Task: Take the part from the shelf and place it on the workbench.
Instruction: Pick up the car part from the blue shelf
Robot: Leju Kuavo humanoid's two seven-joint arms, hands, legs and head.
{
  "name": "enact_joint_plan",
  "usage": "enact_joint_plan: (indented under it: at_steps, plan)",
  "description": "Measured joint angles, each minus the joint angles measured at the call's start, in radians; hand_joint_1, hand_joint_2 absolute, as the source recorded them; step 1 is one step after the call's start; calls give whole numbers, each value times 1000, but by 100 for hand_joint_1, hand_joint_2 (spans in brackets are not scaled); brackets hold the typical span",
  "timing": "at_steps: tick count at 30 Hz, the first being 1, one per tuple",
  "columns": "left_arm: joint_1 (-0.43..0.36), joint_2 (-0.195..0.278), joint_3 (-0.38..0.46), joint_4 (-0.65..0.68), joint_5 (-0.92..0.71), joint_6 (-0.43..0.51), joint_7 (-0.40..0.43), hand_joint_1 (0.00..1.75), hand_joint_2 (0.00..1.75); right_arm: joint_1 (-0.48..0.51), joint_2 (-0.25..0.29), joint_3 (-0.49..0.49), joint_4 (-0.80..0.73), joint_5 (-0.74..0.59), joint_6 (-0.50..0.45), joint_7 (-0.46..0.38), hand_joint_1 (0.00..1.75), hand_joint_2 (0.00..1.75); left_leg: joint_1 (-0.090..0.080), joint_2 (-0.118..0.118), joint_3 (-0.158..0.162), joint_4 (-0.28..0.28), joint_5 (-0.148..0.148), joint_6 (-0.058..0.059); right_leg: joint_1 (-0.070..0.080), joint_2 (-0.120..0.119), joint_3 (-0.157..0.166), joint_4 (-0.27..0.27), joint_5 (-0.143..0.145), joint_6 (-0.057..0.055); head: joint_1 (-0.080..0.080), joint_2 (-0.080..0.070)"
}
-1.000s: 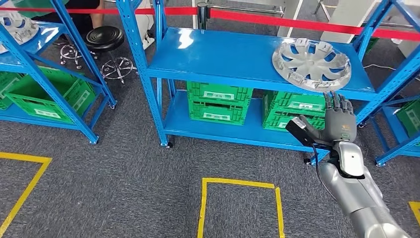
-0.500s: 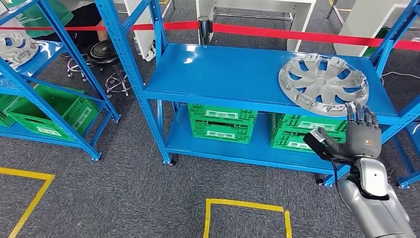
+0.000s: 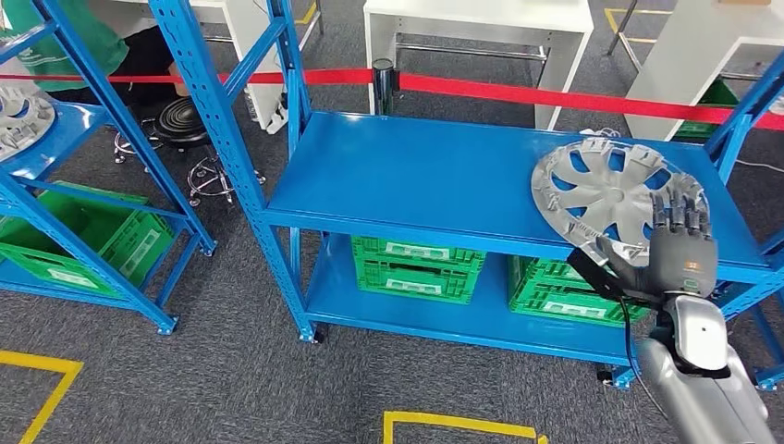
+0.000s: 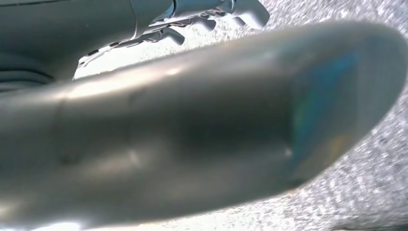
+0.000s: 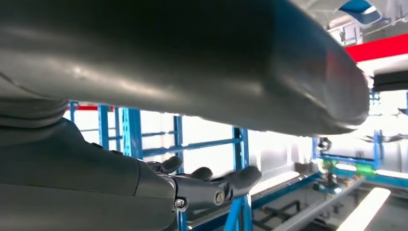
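The blue shelf (image 3: 416,176) is standing ahead of the right robot hand (image 3: 679,250). The silver part (image 3: 615,190) is lying on its top level, directly beyond the outstretched, empty fingers (image 3: 679,208), apparently overlapping its near rim.

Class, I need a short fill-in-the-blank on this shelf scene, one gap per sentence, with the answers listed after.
1. The silver wheel cover lies on the ____ level of the blue shelf.
2. The robot's right hand is raised in front of the wheel cover with its fingers ____.
3. The crates on the lower level are ____ in colour.
4. A ____ barrier tape runs behind the shelf.

Missing words: upper; apart; green; red
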Motion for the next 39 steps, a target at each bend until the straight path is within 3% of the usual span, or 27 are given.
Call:
enact_joint_plan:
  at_steps: [2,3,4,6,8,10,12,14,16,18,19,20,22,23,24,26,27,29,30,31,33,34,35,38,39]
  plan:
    - [1,0,0,0,4,0,-3,0,0,6,0,-4,0,4,0,-4,0,0,4,-3,17,1,-20,-5,-9,-2,-69,44,-64,13,0,0]
    - [4,-1,0,0,7,1,-6,0,0,10,0,-7,0,6,0,-8,0,0,7,-4,25,3,-31,-10,-14,-3,-86,25,-68,21,0,0]
    - [7,-1,0,1,10,2,-8,0,0,12,0,-10,0,9,-1,-11,0,0,12,-5,34,7,-42,-16,-20,-4,-89,-20,-42,30,0,0]
    - [12,1,1,1,15,5,-11,0,0,17,2,-15,0,15,-2,-16,0,0,21,-6,49,21,-68,-34,-28,-17,-76,-124,64,46,2,0]
    - [15,5,1,0,17,9,-12,0,0,22,7,-18,0,19,-2,-17,0,0,23,-4,57,29,-91,-52,-25,-31,-67,-168,117,31,5,0]
    - [15,6,1,0,18,11,-12,0,0,23,11,-23,-3,19,-2,-18,0,0,23,0,67,38,-100,-66,-20,-29,-59,-167,107,-2,4,0]
    - [13,6,2,0,18,12,-12,0,0,23,12,-34,-10,21,-3,-20,0,0,26,4,52,81,-93,-75,-20,-24,-41,-169,96,-24,0,0]
    - [11,5,2,0,19,13,-11,0,0,24,14,-42,-15,25,-2,-23,0,0,27,7,-17,183,-95,-81,-18,-22,-17,-173,81,-39,-3,0]
    - [13,6,2,0,19,13,-10,0,0,29,17,-47,-17,31,-2,-25,0,0,26,7,-115,299,-136,-83,-14,-19,8,-177,59,-45,-5,0]
    - [19,6,2,0,19,13,-10,0,0,33,21,-51,-17,37,0,-25,0,0,21,7,-181,330,-173,-76,-9,-14,41,-182,35,-45,-6,0]
    - [22,6,2,0,20,13,-10,0,0,33,24,-53,-17,40,0,-24,0,0,17,7,-192,300,-165,-68,-7,-12,61,-185,21,-45,-7,0]
    - [24,6,2,0,20,13,-11,0,0,33,26,-55,-17,43,0,-23,0,0,10,6,-192,245,-127,-55,-4,-11,81,-189,7,-45,-7,0]
    - [29,8,2,1,20,13,-11,0,0,35,33,-57,-17,51,1,-19,0,0,-10,2,-182,113,12,-26,0,-8,115,-200,-20,-43,-7,0]
    - [31,9,2,1,20,14,-11,0,0,36,37,-57,-17,54,1,-17,0,0,-18,-3,-175,67,68,-17,1,-6,131,-210,-34,-40,-7,0]
    - [33,10,2,1,20,15,-11,0,0,37,40,-58,-17,57,-1,-15,0,0,-23,-8,-167,41,98,-12,3,-4,146,-217,-39,-37,-7,0]
    - [32,8,3,1,22,24,-14,0,0,35,44,-62,-18,55,-7,-13,0,0,-20,-11,-141,28,90,-10,6,-1,162,-207,-27,-28,-7,0]
    - [30,7,3,0,27,29,-16,0,0,34,45,-65,-18,52,-10,-13,0,0,-17,-10,-125,21,84,-6,6,-1,151,-172,-6,-22,-7,0]
    - [26,6,4,0,37,37,-18,0,0,32,49,-69,-17,43,-13,-13,0,87,-12,-11,-95,12,67,1,4,-3,82,-65,15,-12,-7,0]
    - [25,6,5,0,41,39,-18,0,0,32,52,-69,-16,31,-9,-16,0,131,-12,-11,-82,10,54,3,3,-4,36,-12,-1,-8,-6,0]
    - [24,6,7,0,43,41,-18,0,0,32,57,-70,-14,11,2,-21,0,175,-11,-12,-69,10,42,3,2,-4,-7,23,-40,-5,-5,0]
    - [26,6,9,1,46,43,-19,0,0,33,72,-72,-10,-54,40,-36,0,175,-11,-13,-41,11,15,2,-1,-5,-71,37,-126,1,-5,0]
    - [27,6,10,1,46,44,-20,0,0,36,80,-73,-8,-91,61,-45,0,175,-11,-14,-24,12,1,1,-2,-5,-90,13,-135,1,-5,0]
    - [27,6,10,1,47,45,-22,0,0,40,87,-74,-7,-126,77,-53,0,175,-11,-15,-9,14,-12,0,-2,-5,-99,-27,-104,1,-4,0]
    - [28,6,11,2,46,45,-25,0,0,58,102,-74,-6,-197,97,-70,0,175,-13,-23,16,25,-47,-12,0,-6,-99,-156,94,-10,-4,0]
    - [28,6,11,2,44,45,-24,0,0,63,106,-75,-7,-209,98,-72,0,175,-14,-26,19,30,-54,-18,2,-6,-98,-172,130,-16,-4,0]
